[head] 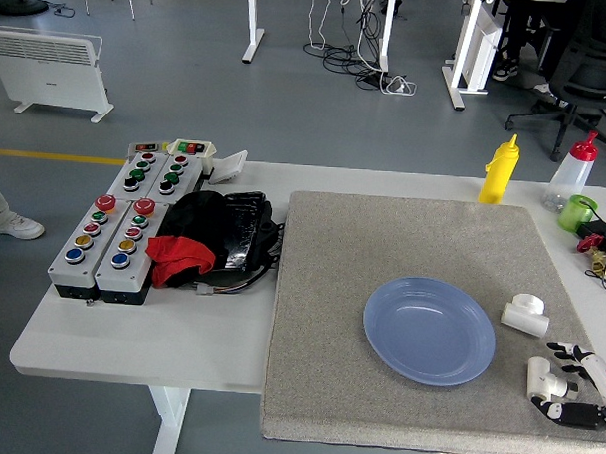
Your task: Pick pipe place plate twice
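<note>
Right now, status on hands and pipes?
Right hand at near pipe, grip unclear. Left hand out of view. Far pipe on mat beside plate. Plate empty, nothing blocking.

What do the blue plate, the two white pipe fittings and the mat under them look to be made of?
Blue plate: likely plastic, smooth with a soft sheen. White pipe fittings: probably moulded PVC, opaque and matte. Grey mat: looks like felt or low-pile carpet, speckled and non-reflective.

White worktop (110,335): grey mat (382,240) right; button boxes (119,231), black-red cloth bundle (208,234) left; yellow squeeze bottle (500,171) far edge.
</note>
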You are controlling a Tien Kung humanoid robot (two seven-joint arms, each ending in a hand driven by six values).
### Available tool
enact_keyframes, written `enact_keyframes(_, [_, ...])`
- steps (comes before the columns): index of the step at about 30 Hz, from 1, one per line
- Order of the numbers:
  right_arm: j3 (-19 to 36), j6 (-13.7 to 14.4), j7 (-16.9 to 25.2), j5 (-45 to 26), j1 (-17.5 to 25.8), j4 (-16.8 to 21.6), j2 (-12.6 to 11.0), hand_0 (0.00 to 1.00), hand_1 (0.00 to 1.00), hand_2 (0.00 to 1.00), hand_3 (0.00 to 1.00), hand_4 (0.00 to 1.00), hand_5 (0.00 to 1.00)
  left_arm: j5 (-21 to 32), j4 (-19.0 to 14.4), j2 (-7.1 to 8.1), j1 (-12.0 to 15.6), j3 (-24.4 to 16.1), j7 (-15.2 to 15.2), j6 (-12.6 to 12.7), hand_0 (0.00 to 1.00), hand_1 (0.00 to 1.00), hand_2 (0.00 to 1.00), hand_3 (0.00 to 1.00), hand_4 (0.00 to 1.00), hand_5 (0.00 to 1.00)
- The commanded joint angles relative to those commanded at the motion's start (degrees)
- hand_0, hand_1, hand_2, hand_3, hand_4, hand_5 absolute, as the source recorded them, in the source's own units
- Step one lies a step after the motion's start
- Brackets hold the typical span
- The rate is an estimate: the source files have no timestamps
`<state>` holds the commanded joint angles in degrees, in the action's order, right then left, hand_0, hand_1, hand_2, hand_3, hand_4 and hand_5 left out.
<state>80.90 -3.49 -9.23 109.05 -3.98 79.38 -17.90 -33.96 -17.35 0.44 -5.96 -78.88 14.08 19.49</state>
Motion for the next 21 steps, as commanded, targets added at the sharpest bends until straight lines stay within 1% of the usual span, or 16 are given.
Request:
enact_keyframes(3, [-0.17, 0.31, 0.22, 0.57, -0.07, -0.36, 0.14, 0.64, 0.7, 0.749, 0.814, 0.801, 0.412, -0.02, 0.01, 0.01, -0.02, -0.02, -0.04, 0.01, 0.74, 0.714, 0.771, 0.793, 0.422, 0.998])
enact_keyframes(4, [-0.21, 0.29, 0.25, 0.75, -0.14, -0.48, 0.2, 0.551, 0.643, 0.692, 0.755, 0.768, 0.373, -0.05, 0.01, 0.01, -0.03, -0.03, -0.03, 0.04, 0.74, 0.713, 0.77, 0.79, 0.422, 0.998])
enact_keyframes(9, [-0.41, 0.0, 0.46, 1.25, 0.03, -0.49, -0.02, 0.551, 0.643, 0.692, 0.755, 0.768, 0.373, -0.03, 0.0, 0.01, -0.07, 0.04, 0.0, 0.08, 0.74, 0.713, 0.77, 0.79, 0.422, 0.998])
enact_keyframes(10, [-0.39, 0.0, 0.48, 1.28, 0.06, -0.48, -0.03, 0.487, 0.6, 0.665, 0.732, 0.732, 0.343, -0.02, 0.0, 0.01, -0.07, 0.05, 0.0, 0.08, 0.74, 0.713, 0.767, 0.789, 0.423, 0.998])
enact_keyframes(15, [-0.39, 0.77, 1.4, 0.79, 0.26, -0.08, -0.38, 0.487, 0.6, 0.665, 0.732, 0.732, 0.343, 0.02, 0.0, 0.01, -0.06, 0.07, -0.02, 0.11, 0.74, 0.713, 0.767, 0.789, 0.423, 0.998])
enact_keyframes(16, [-0.41, 1.05, 1.67, 0.58, 0.34, 0.1, -0.47, 0.461, 0.582, 0.644, 0.716, 0.727, 0.337, 0.02, -0.01, -0.01, -0.03, 0.06, -0.01, 0.13, 0.74, 0.713, 0.767, 0.788, 0.423, 0.998])
enact_keyframes(21, [-0.15, 2.35, 2.66, -0.21, 0.73, 1.14, -0.75, 0.461, 0.582, 0.644, 0.716, 0.727, 0.337, -0.06, -0.05, -0.07, 0.09, -0.01, 0.06, 0.25, 0.74, 0.713, 0.767, 0.788, 0.423, 0.998])
